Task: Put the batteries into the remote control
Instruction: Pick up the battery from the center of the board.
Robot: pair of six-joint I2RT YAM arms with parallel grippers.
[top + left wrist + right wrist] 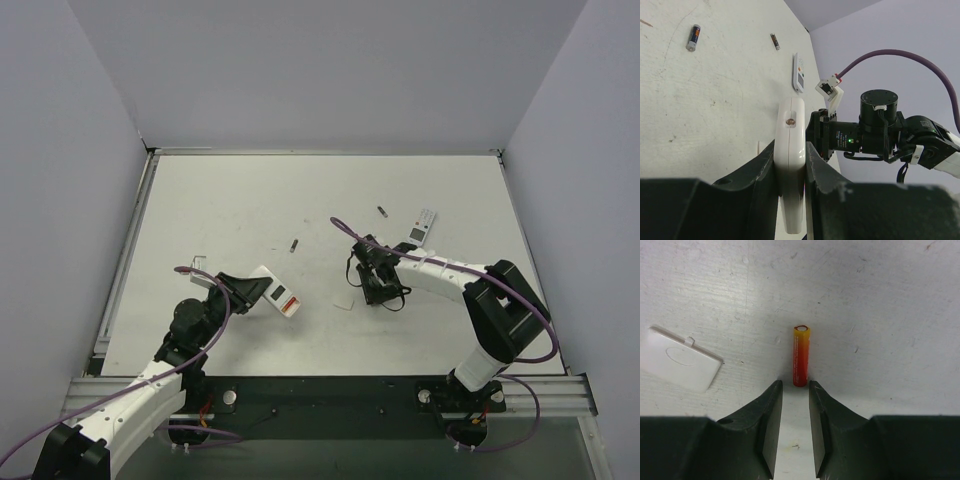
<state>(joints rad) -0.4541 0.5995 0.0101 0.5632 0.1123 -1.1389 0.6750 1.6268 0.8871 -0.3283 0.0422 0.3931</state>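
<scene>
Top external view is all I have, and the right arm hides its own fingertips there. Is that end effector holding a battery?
Observer: No. The right wrist view shows a red battery lying on the table right at the tips of the right end effector, whose jaws stand slightly apart, gripping nothing.
Operator: And the small white piece beside it?
Observer: A flat white cover with a small tab, lying apart from the battery, to its left in that view.
Operator: Is the left grip sound?
Observer: The left end effector is shut on the white sides of the remote control, held edge-on.
</scene>
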